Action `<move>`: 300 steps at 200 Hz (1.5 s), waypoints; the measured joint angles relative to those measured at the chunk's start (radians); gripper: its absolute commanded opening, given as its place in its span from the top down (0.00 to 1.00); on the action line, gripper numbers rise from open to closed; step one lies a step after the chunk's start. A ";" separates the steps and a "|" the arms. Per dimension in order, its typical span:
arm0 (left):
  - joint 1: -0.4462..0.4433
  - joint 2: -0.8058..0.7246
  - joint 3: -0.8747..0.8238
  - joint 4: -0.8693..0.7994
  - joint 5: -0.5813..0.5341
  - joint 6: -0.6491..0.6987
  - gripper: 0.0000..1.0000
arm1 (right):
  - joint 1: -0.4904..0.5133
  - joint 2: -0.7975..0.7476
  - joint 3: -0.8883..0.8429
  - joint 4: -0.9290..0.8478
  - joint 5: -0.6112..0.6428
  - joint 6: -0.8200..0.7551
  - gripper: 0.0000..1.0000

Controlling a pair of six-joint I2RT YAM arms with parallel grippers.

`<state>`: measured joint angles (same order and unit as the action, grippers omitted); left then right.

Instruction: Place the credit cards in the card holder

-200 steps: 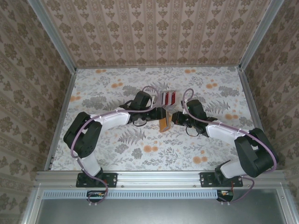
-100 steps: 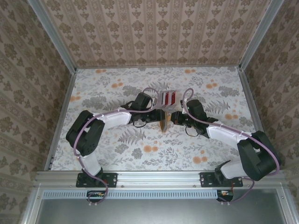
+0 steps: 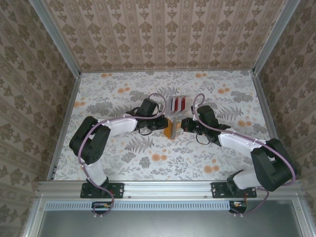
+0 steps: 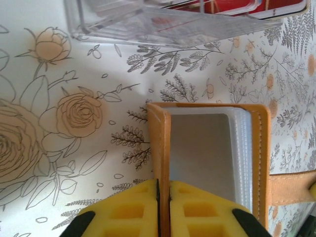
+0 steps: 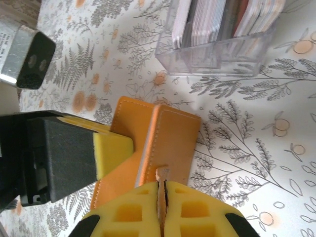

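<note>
The orange card holder [image 3: 171, 129] stands open on the floral table between both grippers. In the left wrist view its pale inner pockets [image 4: 207, 158] face me, and my left gripper [image 4: 164, 186] is shut on the thin orange cover [image 4: 159, 143]. My right gripper [image 5: 161, 186] is shut on the holder's small orange tab, with the outer cover [image 5: 170, 140] just beyond. One yellow pad of the left gripper [image 5: 112, 148] presses the other cover. The credit cards [image 5: 207, 19] stand upright in a clear rack [image 5: 222, 54] behind the holder.
The clear rack [image 3: 177, 104] with red cards [image 4: 232, 6] sits just behind the holder, close to both grippers [image 3: 165, 124] [image 3: 181, 126]. Metal-framed walls bound the floral table [image 3: 123, 158] on three sides.
My left gripper has closed onto the holder's cover, which it stood open around before. The holder has shifted slightly. The right gripper has kept its grip.
</note>
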<state>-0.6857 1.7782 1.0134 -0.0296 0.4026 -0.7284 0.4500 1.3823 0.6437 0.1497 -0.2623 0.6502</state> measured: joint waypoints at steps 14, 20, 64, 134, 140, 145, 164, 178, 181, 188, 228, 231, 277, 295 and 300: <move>0.002 0.000 -0.005 0.002 0.000 -0.001 0.95 | 0.000 0.000 0.000 -0.013 0.020 0.000 0.98; 0.002 0.000 -0.006 0.004 0.000 -0.001 0.95 | 0.000 0.000 0.000 -0.021 0.027 0.000 0.98; 0.004 -0.013 -0.032 0.016 -0.004 0.000 0.96 | -0.002 0.000 -0.043 -0.062 0.077 -0.001 0.98; 0.013 -0.013 -0.094 0.078 -0.005 -0.012 0.97 | -0.013 0.076 -0.096 -0.090 0.129 -0.023 0.96; 0.013 -0.013 -0.103 0.089 -0.005 -0.014 0.97 | -0.013 0.080 -0.096 -0.090 0.129 -0.023 0.96; 0.013 -0.013 -0.113 0.097 -0.005 -0.018 0.97 | -0.013 0.084 -0.096 -0.090 0.129 -0.023 0.96; 0.013 -0.013 -0.140 0.119 -0.008 -0.028 0.97 | -0.014 0.087 -0.096 -0.090 0.129 -0.024 0.95; 0.013 -0.019 -0.160 0.139 -0.010 -0.035 0.97 | -0.014 0.087 -0.096 -0.090 0.129 -0.024 0.93; 0.013 -0.020 -0.164 0.143 -0.011 -0.035 0.97 | -0.014 0.087 -0.096 -0.090 0.129 -0.024 0.92; 0.013 -0.026 -0.173 0.148 -0.013 -0.038 0.97 | -0.016 0.087 -0.096 -0.091 0.130 -0.025 0.90; 0.012 -0.039 -0.188 0.156 -0.021 -0.046 0.97 | -0.043 0.082 -0.087 -0.121 0.119 -0.028 0.79; 0.012 -0.040 -0.188 0.156 -0.022 -0.046 0.97 | -0.047 0.077 -0.085 -0.127 0.120 -0.028 0.79; 0.011 -0.071 -0.188 0.148 -0.053 -0.046 0.97 | -0.100 -0.069 -0.026 -0.245 0.112 -0.075 0.65; 0.011 -0.082 -0.188 0.145 -0.065 -0.046 0.96 | -0.109 -0.105 0.023 -0.271 0.093 -0.098 0.61; 0.009 -0.084 -0.188 0.143 -0.069 -0.046 0.96 | -0.109 -0.110 0.035 -0.275 0.082 -0.101 0.61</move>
<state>-0.6765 1.6939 0.8253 0.1139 0.3340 -0.7742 0.3405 1.2724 0.6788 -0.1249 -0.1802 0.5491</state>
